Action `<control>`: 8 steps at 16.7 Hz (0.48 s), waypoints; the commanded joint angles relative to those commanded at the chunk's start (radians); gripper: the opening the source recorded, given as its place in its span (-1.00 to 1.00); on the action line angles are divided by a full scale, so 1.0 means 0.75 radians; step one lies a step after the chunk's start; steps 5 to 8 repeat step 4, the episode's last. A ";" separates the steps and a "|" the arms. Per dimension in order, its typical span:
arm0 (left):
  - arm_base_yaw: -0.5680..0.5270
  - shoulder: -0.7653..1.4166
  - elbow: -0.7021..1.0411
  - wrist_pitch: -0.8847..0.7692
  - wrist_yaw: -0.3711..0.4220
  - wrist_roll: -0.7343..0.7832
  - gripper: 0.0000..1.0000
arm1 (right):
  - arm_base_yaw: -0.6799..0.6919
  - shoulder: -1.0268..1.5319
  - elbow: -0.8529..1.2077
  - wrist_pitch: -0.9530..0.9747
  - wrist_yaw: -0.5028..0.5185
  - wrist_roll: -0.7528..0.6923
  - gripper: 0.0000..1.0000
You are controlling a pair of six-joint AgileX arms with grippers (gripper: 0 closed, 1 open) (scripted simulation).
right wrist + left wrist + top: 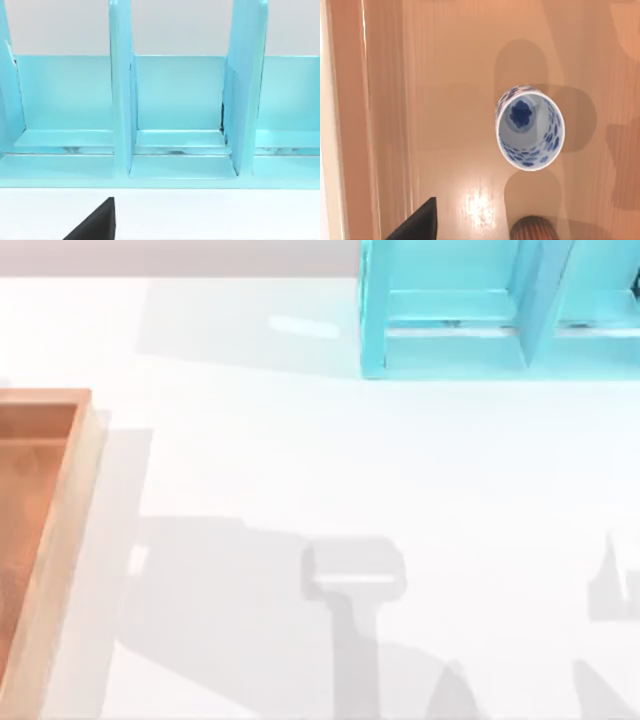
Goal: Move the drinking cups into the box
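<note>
A: Where are the cups?

B: The white cup with blue flowers (530,127) stands upright on the box (60,502) floor at the table's left; the ribbed brown cup (534,228) sits near it.

A: Handling?

B: Probably light, stiff, glazed and slippery, breakable; pinch across the rim. I cannot tell either gripper's opening

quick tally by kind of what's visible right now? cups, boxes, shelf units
Cups: 2, the white and blue floral cup and the reddish-brown ribbed cup, both on the floor of the box.
Wooden box: 1.
Turquoise shelf unit: 1.
Total: 4.
</note>
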 joint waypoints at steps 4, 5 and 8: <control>-0.003 -0.007 0.097 -0.097 -0.001 -0.002 1.00 | 0.000 0.000 0.000 0.000 0.000 0.000 1.00; -0.003 -0.007 0.097 -0.097 -0.001 -0.002 1.00 | 0.000 0.000 0.000 0.000 0.000 0.000 1.00; -0.003 -0.007 0.097 -0.097 -0.001 -0.002 1.00 | 0.000 0.000 0.000 0.000 0.000 0.000 1.00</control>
